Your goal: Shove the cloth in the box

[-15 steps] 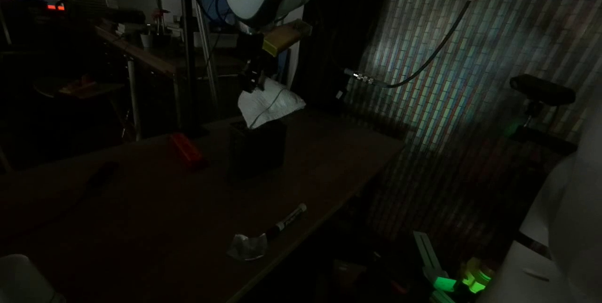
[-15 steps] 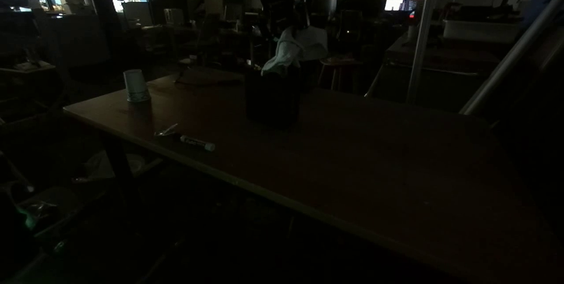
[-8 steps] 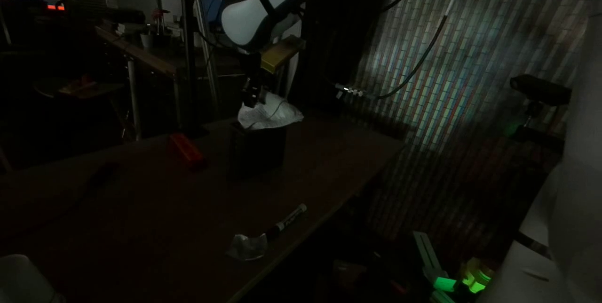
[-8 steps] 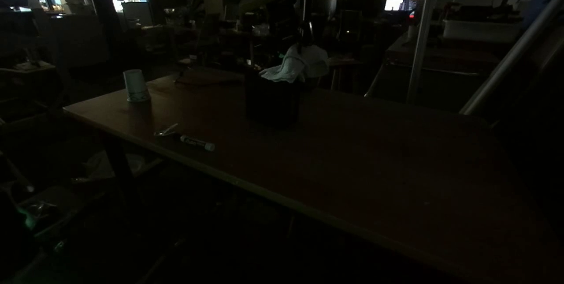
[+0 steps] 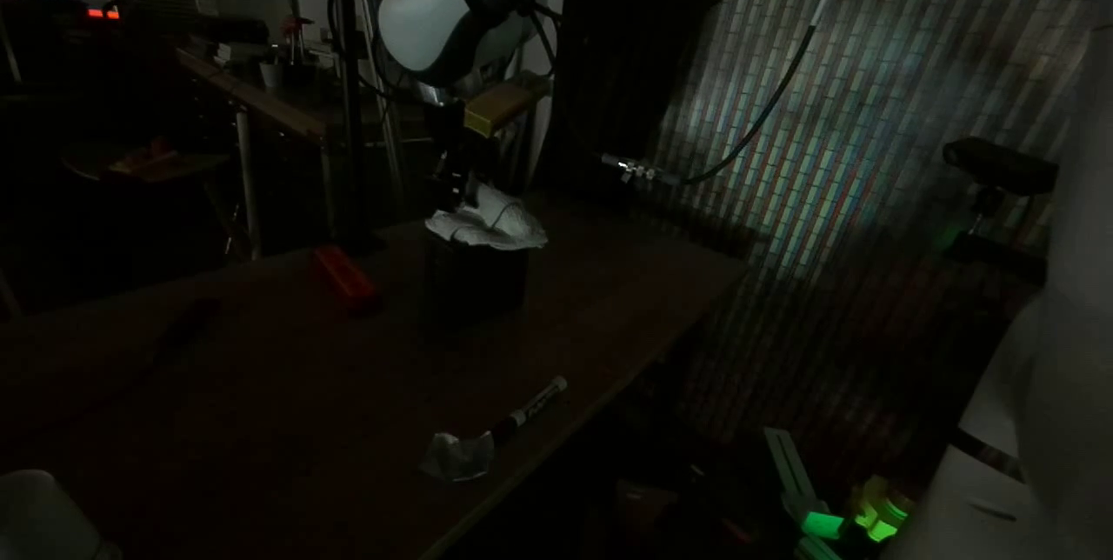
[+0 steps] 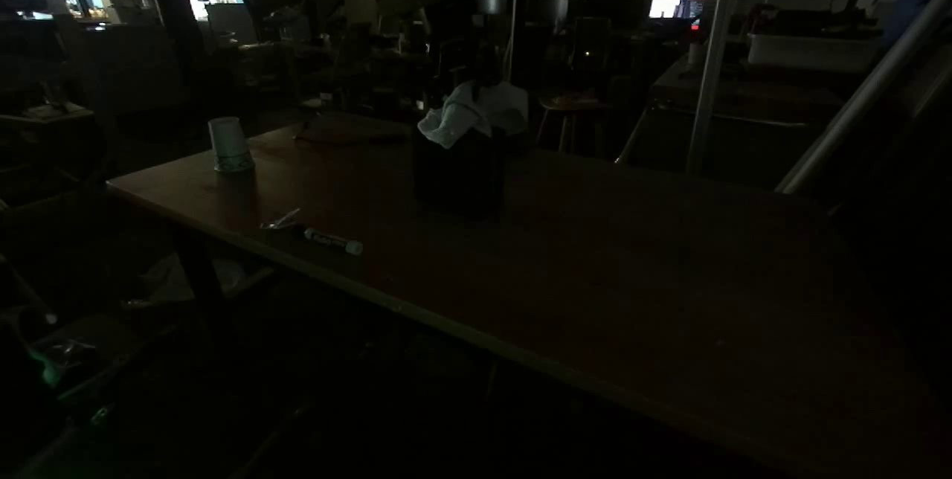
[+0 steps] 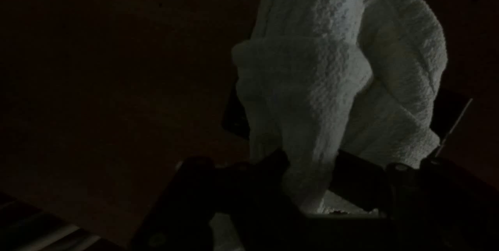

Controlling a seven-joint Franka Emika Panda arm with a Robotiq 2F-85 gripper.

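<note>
The white cloth (image 5: 509, 225) lies bunched over the mouth of the dark box (image 5: 476, 290), its edges draped past the rim. In an exterior view the cloth (image 6: 457, 118) sits on top of the box (image 6: 459, 178) and hangs over its near side. My gripper (image 5: 454, 195) is just above the box, pointing down. In the wrist view the fingers of the gripper (image 7: 311, 167) are closed on a fold of the cloth (image 7: 308, 71), and the cloth hides most of the box opening. How much cloth is inside the box is hidden.
A red object (image 5: 345, 277) lies on the table (image 5: 287, 403) beside the box. A marker (image 5: 530, 408) and a crumpled clear wrapper (image 5: 458, 457) lie near the table edge. An upturned paper cup (image 6: 231, 144) stands at a table corner. The scene is very dark.
My gripper has come down toward the box with the cloth and shifted slightly left in both exterior views. The cloth has gone from hanging above the box to bunched over its rim.
</note>
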